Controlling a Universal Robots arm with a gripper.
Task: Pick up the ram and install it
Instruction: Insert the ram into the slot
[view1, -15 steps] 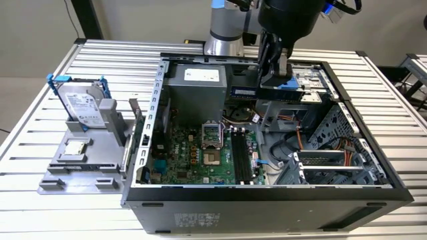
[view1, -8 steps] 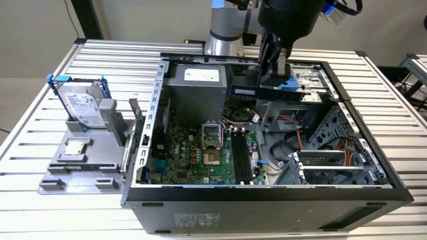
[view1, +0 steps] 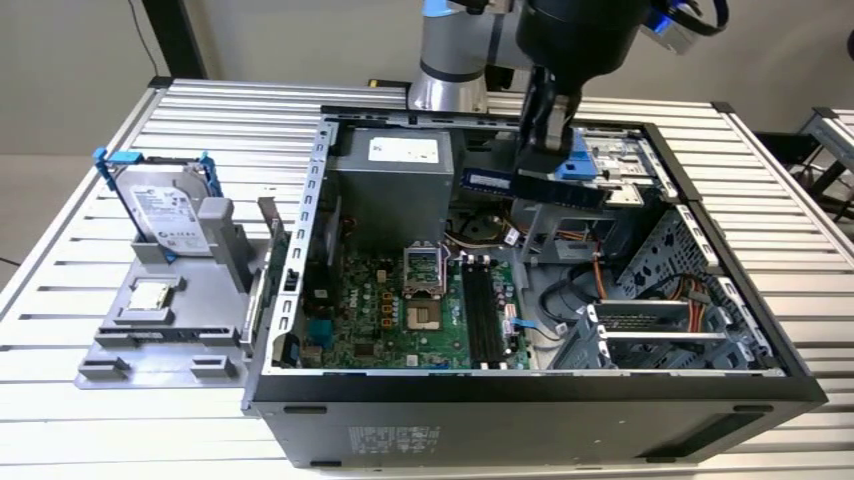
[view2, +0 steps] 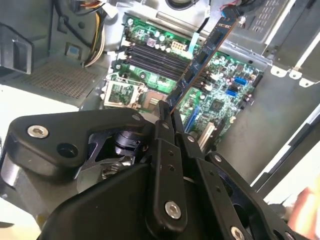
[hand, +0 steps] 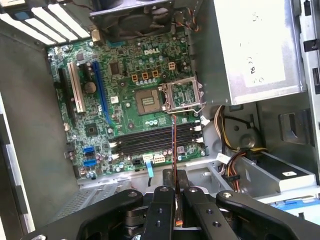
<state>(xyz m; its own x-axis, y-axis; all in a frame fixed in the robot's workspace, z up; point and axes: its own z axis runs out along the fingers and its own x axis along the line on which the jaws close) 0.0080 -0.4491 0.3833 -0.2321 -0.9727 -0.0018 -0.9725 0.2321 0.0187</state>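
**Slatted bench, open tower: ram held above the board**

Aluminium slats of the table (view1: 80, 200) carry the whole job. The computer case (view1: 534, 400) lies on its side with the panel off, so the motherboard (view1: 400, 310) faces up to you. On the exterior view's left a grey fixture (view1: 147, 340) props the hard drive (view1: 167, 205) upright in its blue bracket, and the processor chip (view1: 151, 293) lies flat just in front of it.

Your gripper (view1: 539, 160) hangs in the upper middle of the exterior view, over the far end of the case. Its fingers are drawn narrow on the ram (view1: 534, 185). The stick sits level on its long edge, well above the board and touching nothing else.

Both wrist views show the reason for that hold. The ram (view2: 205, 55) is pinched across its thin flat faces, which I judge leaves the lower edge free for a slot. In the first wrist view it shows edge-on as a thin line (hand: 173, 145) crossing the dark memory slots (hand: 155, 140) rather than running along them. All the slots look empty, so the pick is done and the install is not.
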